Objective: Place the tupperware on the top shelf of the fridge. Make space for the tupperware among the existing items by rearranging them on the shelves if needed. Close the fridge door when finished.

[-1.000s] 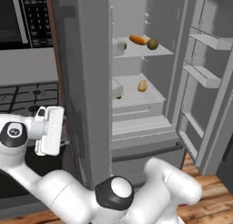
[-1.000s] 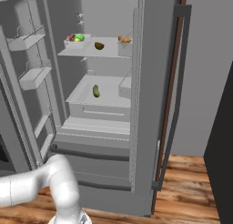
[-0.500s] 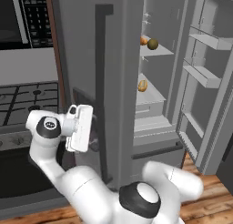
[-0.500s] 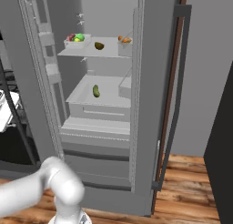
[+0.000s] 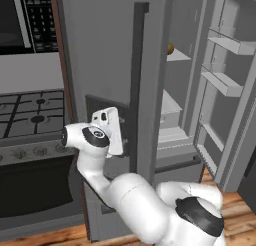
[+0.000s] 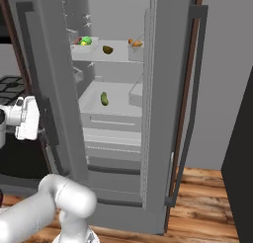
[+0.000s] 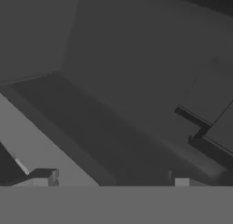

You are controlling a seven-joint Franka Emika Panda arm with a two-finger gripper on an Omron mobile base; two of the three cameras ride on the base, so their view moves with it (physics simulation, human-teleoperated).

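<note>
The gripper [image 5: 114, 132], its jaws seemingly apart and holding nothing, presses against the outer face of the fridge door [image 5: 107, 50], whose handle [image 5: 137, 85] runs upright just beside it.

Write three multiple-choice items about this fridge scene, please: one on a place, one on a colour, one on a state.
1. Where does the cucumber lie?
A. on the top shelf
B. on the lower shelf
C. in a door bin

2. What colour is the fridge outside?
A. grey
B. red
C. white

3. How is the left fridge door now?
A. removed
B. fully shut
C. partly swung in

Answers: 1 B, it lies below the top shelf, which carries the tupperware. 2 A, its panels are grey. 3 C, a gap shows the shelves, and the gripper is against it.
</note>
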